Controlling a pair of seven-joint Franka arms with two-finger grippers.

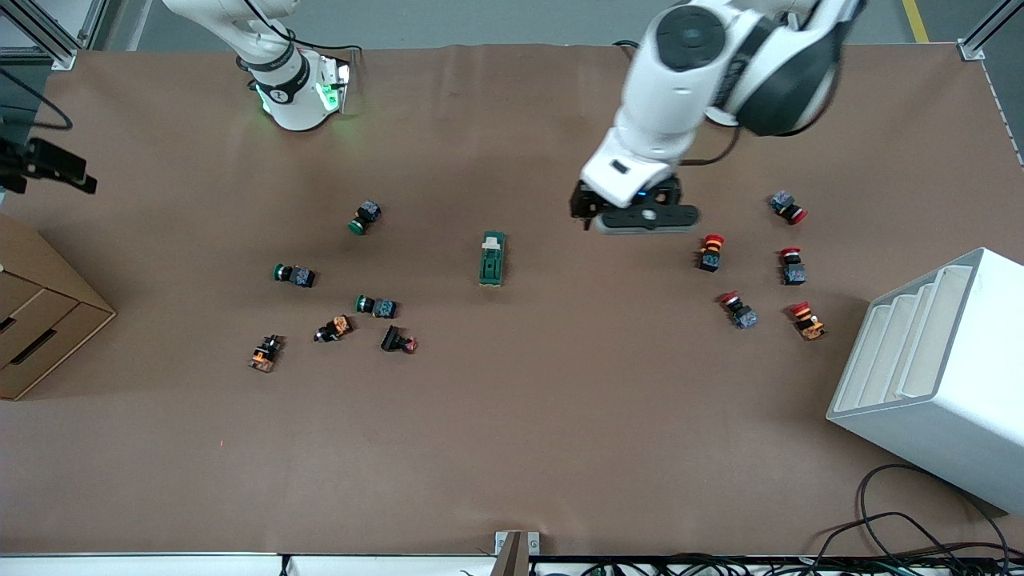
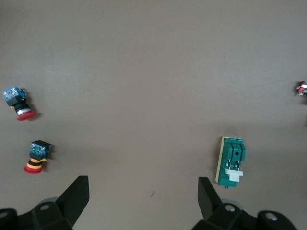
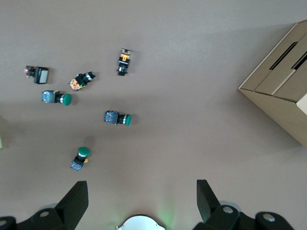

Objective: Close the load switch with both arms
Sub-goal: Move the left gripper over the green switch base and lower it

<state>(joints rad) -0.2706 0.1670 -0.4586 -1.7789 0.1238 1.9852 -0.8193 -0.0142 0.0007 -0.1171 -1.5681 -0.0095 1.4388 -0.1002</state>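
Observation:
The load switch [image 1: 491, 258], a dark-green block with a white tab, lies flat near the middle of the table. It also shows in the left wrist view [image 2: 231, 161]. My left gripper [image 1: 638, 216] hangs open and empty over bare table, between the switch and the red-capped buttons. Its fingers [image 2: 76, 194] stand wide apart, with the switch just outside one of them. My right gripper [image 3: 142, 196] is open and empty, high over the table close to its own green-lit base [image 1: 298, 90]. It is at the left edge of the front view.
Green-capped and orange push buttons [image 1: 366, 216] [image 1: 376, 306] lie scattered toward the right arm's end. Red-capped buttons [image 1: 710, 251] [image 1: 738, 309] lie toward the left arm's end. A white rack [image 1: 936, 376] stands at that end and a cardboard box [image 1: 40, 320] at the other.

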